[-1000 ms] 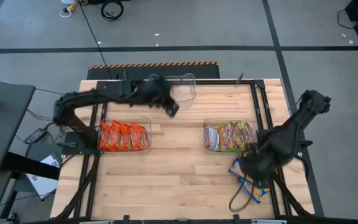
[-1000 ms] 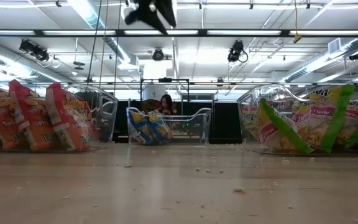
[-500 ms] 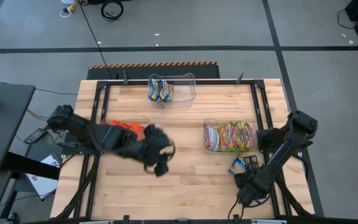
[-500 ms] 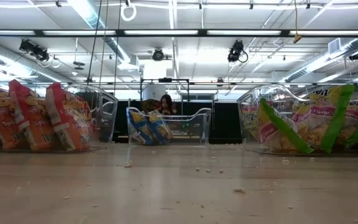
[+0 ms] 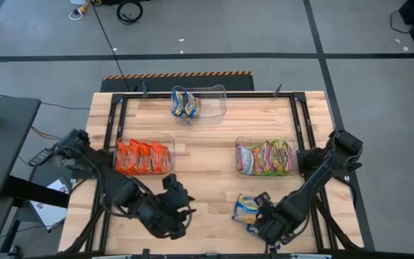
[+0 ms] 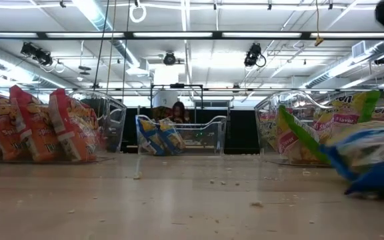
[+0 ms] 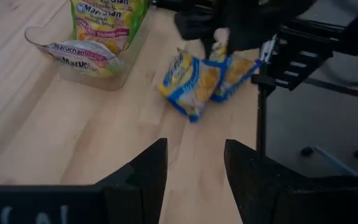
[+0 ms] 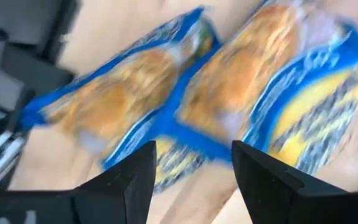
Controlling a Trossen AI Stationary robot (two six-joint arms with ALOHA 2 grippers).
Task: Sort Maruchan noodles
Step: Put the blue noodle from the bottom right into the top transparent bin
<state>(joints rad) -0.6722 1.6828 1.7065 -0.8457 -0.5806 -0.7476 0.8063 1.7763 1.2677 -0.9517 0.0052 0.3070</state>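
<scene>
Maruchan noodles, small flat plastic packets, are seen sorted by colour into three clear plastic bins on the light wooden tabletop (image 5: pixel 207 155); the orange-red packets (image 5: pixel 142 157) are stood in the bin on the left, the mostly yellow-and-green ones with pink print (image 5: pixel 264 157) in the bin on the right, and two blue-and-yellow packets (image 5: pixel 185 103) in the bin at the far edge. Two more blue-and-yellow packets (image 5: pixel 248 208) are found loose on the tabletop near the front edge, lying side by side and touching, just in front of the right bin; pretty blurry in the low view, where they show at the right.

The right pincer (image 5: pixel 268 224) is held low right beside those loose packets; its fingers (image 8: pixel 126 186) are spread apart with nothing gripped, the packets filling the wrist view beyond them. The left pincer (image 5: pixel 175 216) is moving high above the table near the front edge, left of the loose packets and apart from them; its fingers (image 7: pixel 145 177) are open too, nothing between them.
</scene>
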